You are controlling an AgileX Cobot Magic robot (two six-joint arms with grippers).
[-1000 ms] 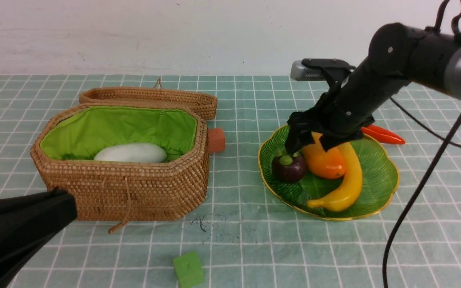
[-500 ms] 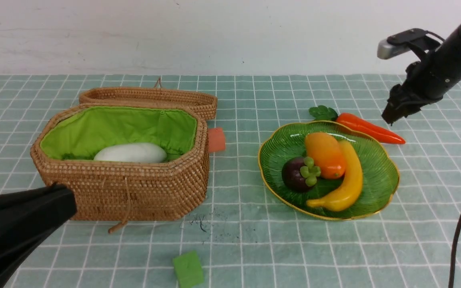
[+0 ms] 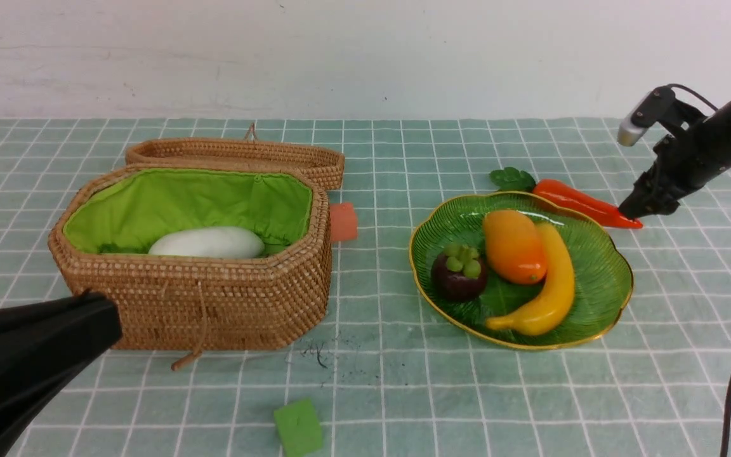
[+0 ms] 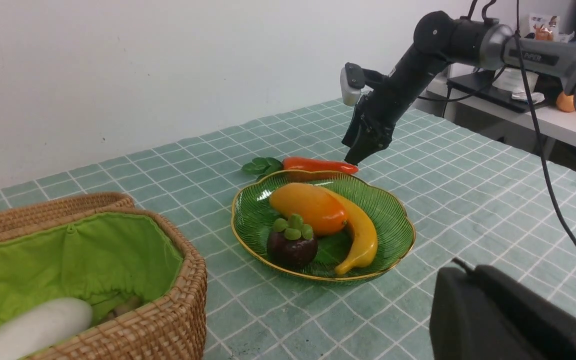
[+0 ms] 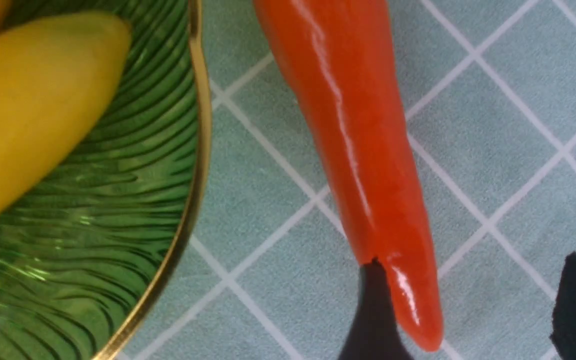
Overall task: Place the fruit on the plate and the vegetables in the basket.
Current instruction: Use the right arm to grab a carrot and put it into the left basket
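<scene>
The carrot is lying flat on the checked tablecloth, in the right half of the table, just beyond the far rim of the plate. Its green top is pointing toward the table's middle and its thin tip toward the right edge. In the right wrist view a strip of bare cloth is showing between the carrot's tapering end and the plate's gold rim.

The right gripper is reaching down to that thin tip with its jaws standing apart. One finger is sitting right against the tip, and the other is hanging well clear on the opposite side, so nothing is being gripped.

On the plate, the mango and the banana are lying side by side and touching. The mangosteen is sitting just beside the mango, green cap up.

In the left half of the table the basket is standing open, its lid folded back toward the far edge. The radish is lying on its side inside, on the green lining.

A small orange block is sitting against the basket's right wall. A green cube is lying by the near edge, well apart from everything else.

The left gripper is closed on nothing, hanging high at the near left corner, in front of the basket.
</scene>
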